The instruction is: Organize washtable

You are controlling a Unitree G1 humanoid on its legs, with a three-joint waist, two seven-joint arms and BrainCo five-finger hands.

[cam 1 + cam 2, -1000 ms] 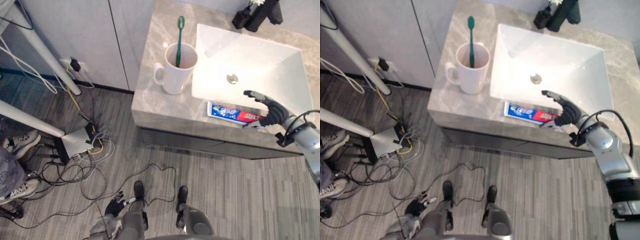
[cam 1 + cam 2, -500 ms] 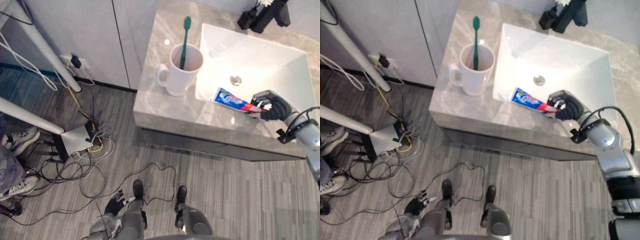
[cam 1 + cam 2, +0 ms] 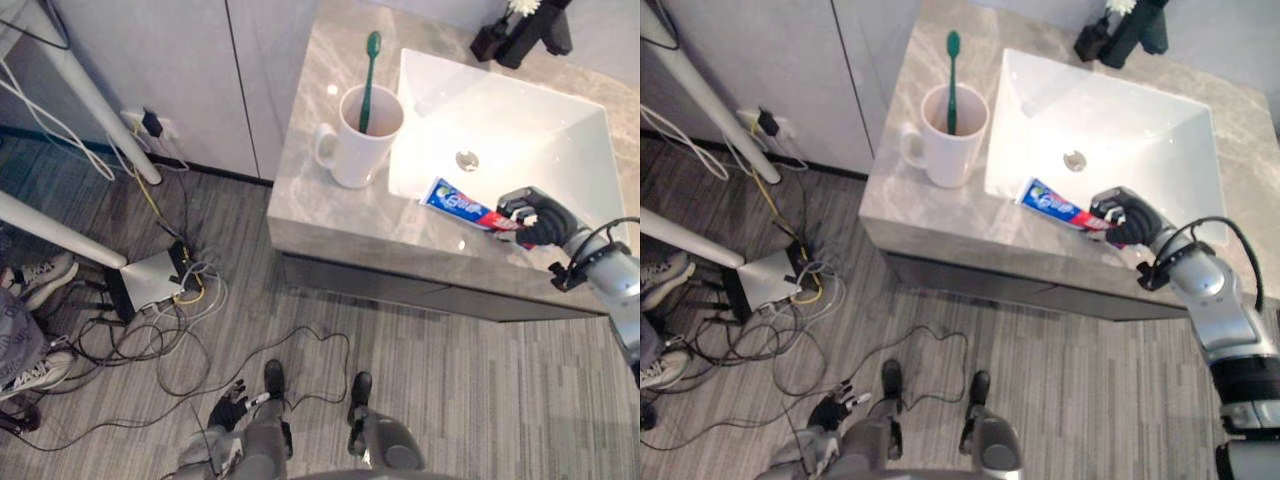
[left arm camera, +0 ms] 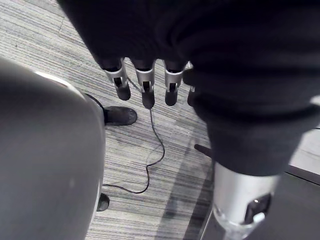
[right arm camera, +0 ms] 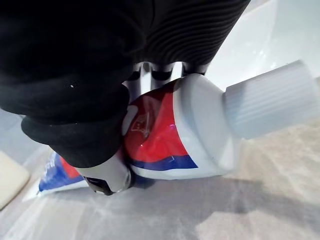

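Note:
My right hand (image 3: 535, 215) is shut on the cap end of a blue, red and white toothpaste tube (image 3: 455, 202), holding it at the front rim of the white basin (image 3: 520, 120). In the right wrist view the fingers and thumb wrap the tube (image 5: 170, 130) just behind its white cap. A white mug (image 3: 355, 140) with a green toothbrush (image 3: 368, 75) standing in it sits on the grey marble counter (image 3: 310, 200), left of the basin. My left hand (image 3: 228, 410) hangs low near the floor with straight fingers (image 4: 145, 90).
A black tap (image 3: 525, 30) and a small dark holder stand behind the basin. Left of the counter are grey cabinet doors, white table legs (image 3: 70, 85), a grey box with tangled cables (image 3: 160, 285), and a person's shoes (image 3: 40, 285).
My right hand closed on the toothpaste tube where it lay on the counter's front edge; the tube now tilts over the basin rim. The camera shifted slightly.

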